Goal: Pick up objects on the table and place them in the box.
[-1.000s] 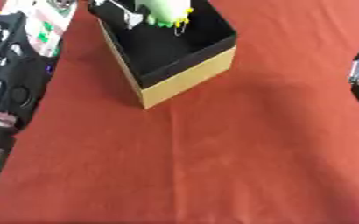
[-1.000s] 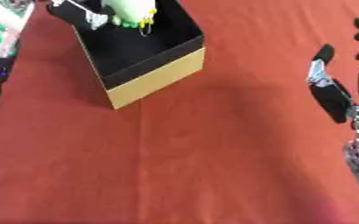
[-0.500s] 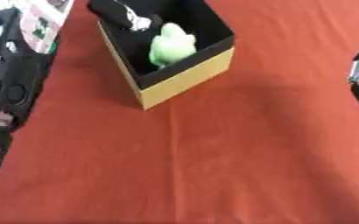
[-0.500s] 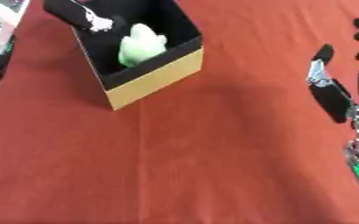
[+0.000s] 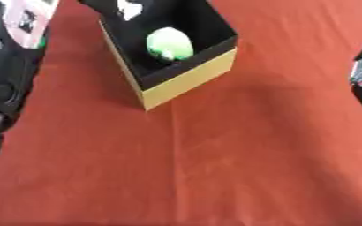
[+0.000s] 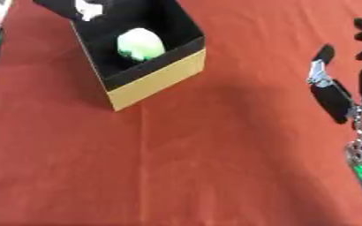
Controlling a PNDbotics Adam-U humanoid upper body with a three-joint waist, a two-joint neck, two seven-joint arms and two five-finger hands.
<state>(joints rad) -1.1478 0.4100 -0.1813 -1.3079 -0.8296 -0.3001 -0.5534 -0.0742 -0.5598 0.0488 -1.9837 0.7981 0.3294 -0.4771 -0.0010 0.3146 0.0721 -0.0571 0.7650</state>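
A black-lined box with tan outer walls (image 5: 190, 76) stands at the upper left of the red table. Inside it lies a pale green rounded object (image 5: 169, 43), resting on the floor of the box. My left hand (image 5: 121, 6) hovers over the box's far rim at the top edge, open and holding nothing, mostly cut off by the frame. My left arm (image 5: 6, 75) runs down the left side. My right hand (image 6: 337, 95) rests open at the right edge, fingers up, away from the box.
The red cloth (image 5: 215, 167) covers the whole table in front of and to the right of the box. A crease runs down the cloth from the box's near corner.
The green object, held above the box by my left hand a second ago, has dropped into the box. The left hand has let go and pulled back. The right hand stayed put.
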